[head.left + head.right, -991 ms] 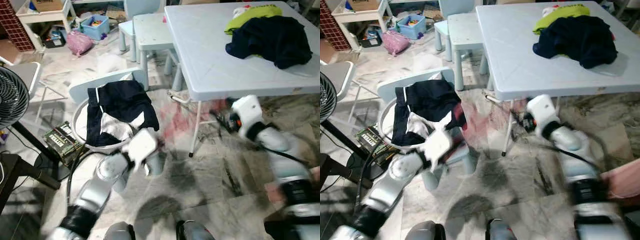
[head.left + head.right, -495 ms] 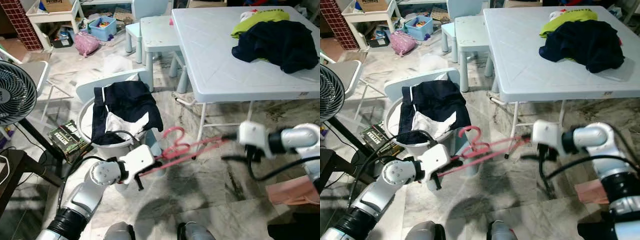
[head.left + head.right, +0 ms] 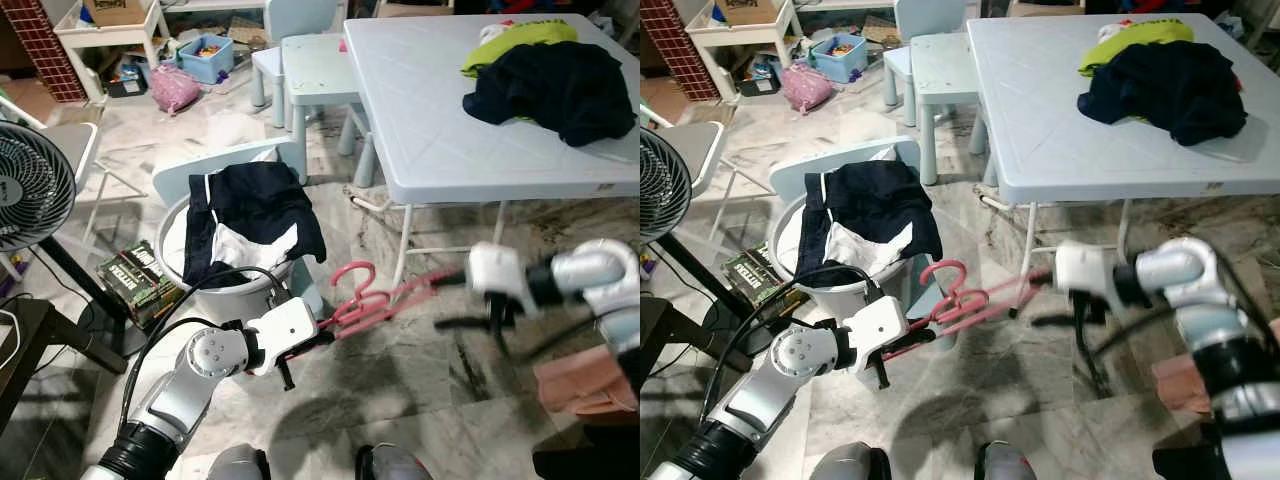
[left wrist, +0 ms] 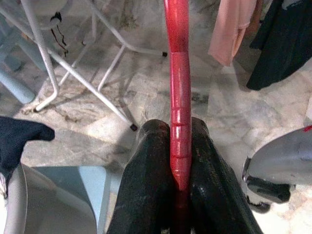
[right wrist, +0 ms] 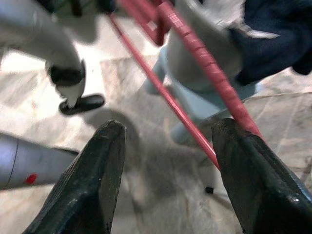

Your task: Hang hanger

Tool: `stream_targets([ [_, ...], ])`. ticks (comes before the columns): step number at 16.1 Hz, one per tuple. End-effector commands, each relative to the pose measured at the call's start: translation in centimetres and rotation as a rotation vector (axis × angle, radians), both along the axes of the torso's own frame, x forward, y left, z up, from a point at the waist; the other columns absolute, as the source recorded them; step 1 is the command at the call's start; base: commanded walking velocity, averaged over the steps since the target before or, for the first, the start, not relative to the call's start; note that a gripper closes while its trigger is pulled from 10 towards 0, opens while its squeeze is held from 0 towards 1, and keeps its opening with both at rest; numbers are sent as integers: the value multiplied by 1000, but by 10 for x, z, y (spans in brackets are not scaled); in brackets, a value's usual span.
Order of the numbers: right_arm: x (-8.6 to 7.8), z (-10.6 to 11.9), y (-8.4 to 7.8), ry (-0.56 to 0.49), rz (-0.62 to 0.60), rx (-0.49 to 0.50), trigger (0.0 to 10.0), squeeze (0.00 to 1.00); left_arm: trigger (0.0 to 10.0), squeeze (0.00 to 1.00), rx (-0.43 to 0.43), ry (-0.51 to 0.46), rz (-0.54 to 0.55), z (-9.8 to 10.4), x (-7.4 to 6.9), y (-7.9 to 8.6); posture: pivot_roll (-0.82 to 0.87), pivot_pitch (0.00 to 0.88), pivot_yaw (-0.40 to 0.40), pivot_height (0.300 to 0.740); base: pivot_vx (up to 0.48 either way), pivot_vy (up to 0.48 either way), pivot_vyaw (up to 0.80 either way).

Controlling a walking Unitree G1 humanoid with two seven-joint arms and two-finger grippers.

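Left tool (image 4: 178, 161) pinches one end of the ribbed red plastic hanger (image 3: 372, 298), held low over the marble floor (image 3: 420, 390) beside the white laundry basket (image 3: 180, 235). Right tool (image 5: 165, 161) spread wide; hanger's far end beside one finger, contact unclear. Its image is motion-blurred in head views.

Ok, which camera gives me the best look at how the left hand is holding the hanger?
The left wrist view: both black fingers clamp the red hanger bar between them. The head views show the whole hanger spanning from the left hand toward the right hand. The right wrist view shows its far end beside open fingers.
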State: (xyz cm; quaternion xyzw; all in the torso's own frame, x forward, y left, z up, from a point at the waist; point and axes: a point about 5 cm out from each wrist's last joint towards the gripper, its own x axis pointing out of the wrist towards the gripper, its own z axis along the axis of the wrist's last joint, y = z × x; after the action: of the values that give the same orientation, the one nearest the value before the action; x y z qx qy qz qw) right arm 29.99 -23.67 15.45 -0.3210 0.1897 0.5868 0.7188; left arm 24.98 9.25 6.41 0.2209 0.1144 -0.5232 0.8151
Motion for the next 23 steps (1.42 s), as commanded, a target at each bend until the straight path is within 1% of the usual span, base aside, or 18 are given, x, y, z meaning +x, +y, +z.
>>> stream_targets([
  [1,1,14,-10,-8,-16,1,0,0,10000,0,38,9,-20,-5,-4,1,-21,58,16,740,0,0,0],
  [2,0,11,-18,-20,-17,-90,0,0,10000,0,49,6,-21,-6,-4,1,-24,58,18,740,0,0,0],
  [3,0,9,-21,-12,-24,-113,0,0,10000,0,52,4,-22,-6,-3,1,-24,58,17,740,0,0,0],
  [4,2,7,-22,-46,-37,-133,9412,0,10000,0,56,0,-22,-6,-3,1,-24,58,17,740,0,0,0],
  [5,7,5,-20,-94,-61,-134,10000,0,10000,0,60,-4,-21,-6,-3,1,-24,58,17,740,0,0,0],
  [6,4,4,-16,-52,-51,-83,0,0,10000,0,61,-4,-23,-6,-3,1,-24,58,17,740,0,0,0],
  [10,5,2,-18,-53,-58,-111,0,0,10000,0,62,-4,-23,-7,-4,1,-18,57,19,740,0,0,0],
  [12,3,-1,-13,-29,-23,-111,0,0,10000,0,64,-9,-25,-7,-3,1,-16,57,18,740,0,0,0],
  [13,2,-5,-8,-32,5,-110,10000,0,10000,0,63,-12,-27,-7,-3,-1,-16,57,18,740,0,0,0],
  [14,1,-8,-4,-30,21,-101,10000,0,10000,0,62,-13,-29,-7,-4,-2,-19,56,20,740,0,0,0],
  [15,0,-11,1,-15,31,-64,6118,0,10000,0,61,-15,-32,-7,-4,-3,-21,56,19,740,0,0,0],
  [16,0,-11,3,-11,33,-55,0,0,10000,0,61,-15,-32,-7,-4,-3,-21,56,19,740,0,0,0],
  [17,-1,-17,9,-2,44,-52,0,0,10000,0,59,-18,-35,-6,-4,-4,-19,57,17,740,0,0,0],
  [18,-2,-21,11,-4,55,-62,2000,0,10000,0,58,-20,-36,-6,-4,-5,-18,57,17,740,0,0,0],
  [19,-2,-24,13,-8,48,-62,10000,0,10000,0,57,-23,-36,-6,-4,-5,-18,57,17,740,0,0,0],
  [20,-1,-25,13,3,21,-35,10000,1000,10000,0,57,-24,-35,-6,-3,-5,-18,59,16,740,0,0,0],
  [21,-1,-27,13,17,13,-30,10000,1000,10000,0,57,-24,-35,-6,-4,-5,-18,59,16,740,0,0,0],
  [23,-3,-31,10,6,14,-60,10000,1000,10000,0,58,-25,-34,-6,-3,-5,-18,59,16,740,0,0,0],
])
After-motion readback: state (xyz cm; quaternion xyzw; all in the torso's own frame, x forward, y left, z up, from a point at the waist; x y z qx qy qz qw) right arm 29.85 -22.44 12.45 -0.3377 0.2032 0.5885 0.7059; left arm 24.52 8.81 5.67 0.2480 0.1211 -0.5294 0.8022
